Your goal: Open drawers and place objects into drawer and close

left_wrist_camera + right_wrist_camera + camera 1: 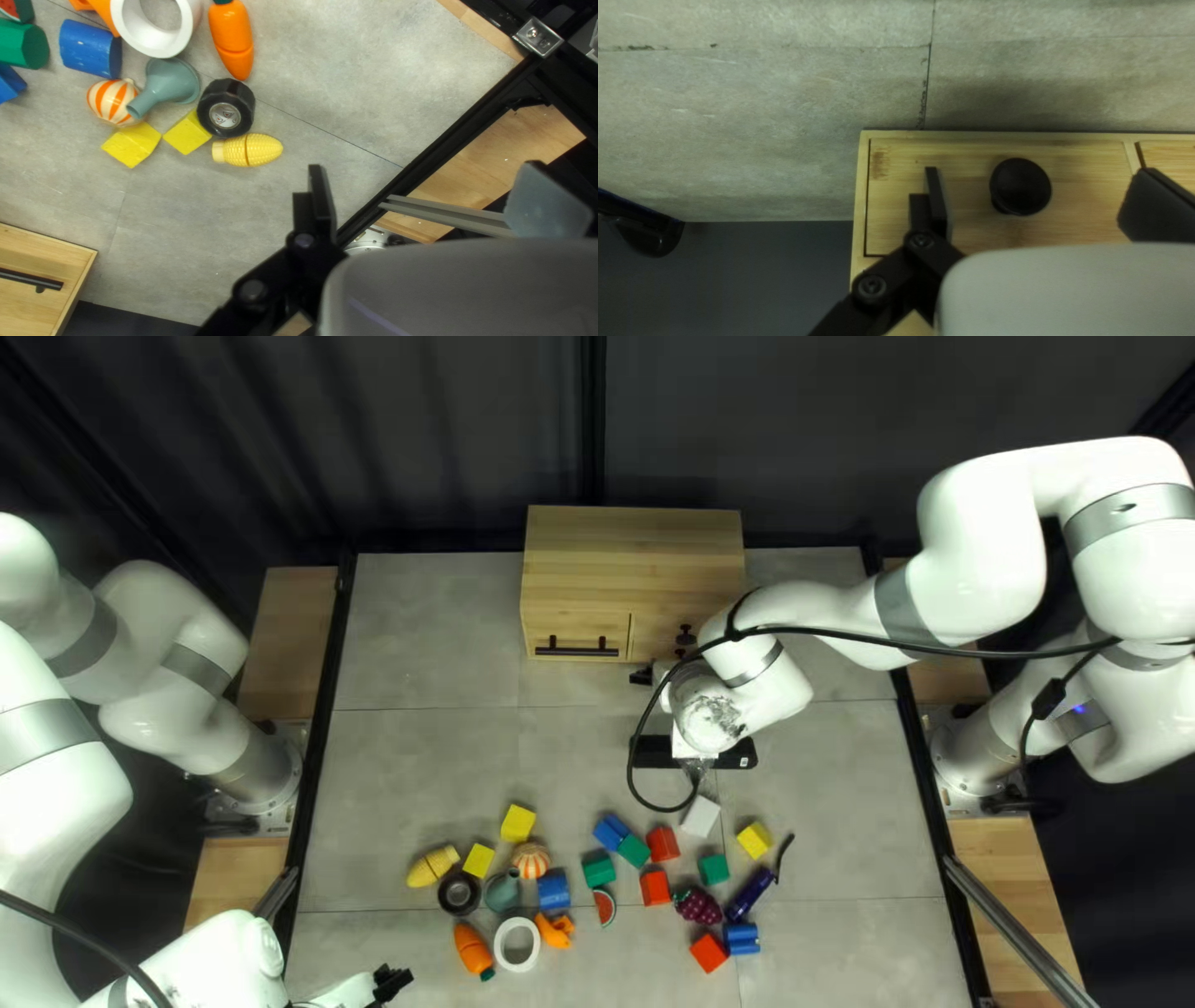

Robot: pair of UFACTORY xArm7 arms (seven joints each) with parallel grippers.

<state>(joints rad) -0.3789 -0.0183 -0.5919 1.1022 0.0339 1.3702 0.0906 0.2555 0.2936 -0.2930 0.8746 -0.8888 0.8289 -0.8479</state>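
Observation:
In the top left view, my right gripper (642, 675) is at the front of the wooden cabinet (632, 560), largely hidden by its arm. In the right wrist view this gripper (1042, 196) is open, its fingers apart on either side of a black knob (1021, 185) on a wooden front, touching neither side. A black bar handle (576, 647) marks the cabinet's left drawer. My left gripper (393, 982) is low at the left; in the left wrist view the gripper (430, 196) stands open and empty, with toy corn (248, 150) ahead of it.
Loose objects lie nearer the table's front: a carrot (472, 951), a white ring (517, 943), a black roll (458, 892), a grey funnel (503, 891), an eggplant (749, 895), grapes (698, 906) and several coloured blocks. A black cable loops beside my right arm's wrist.

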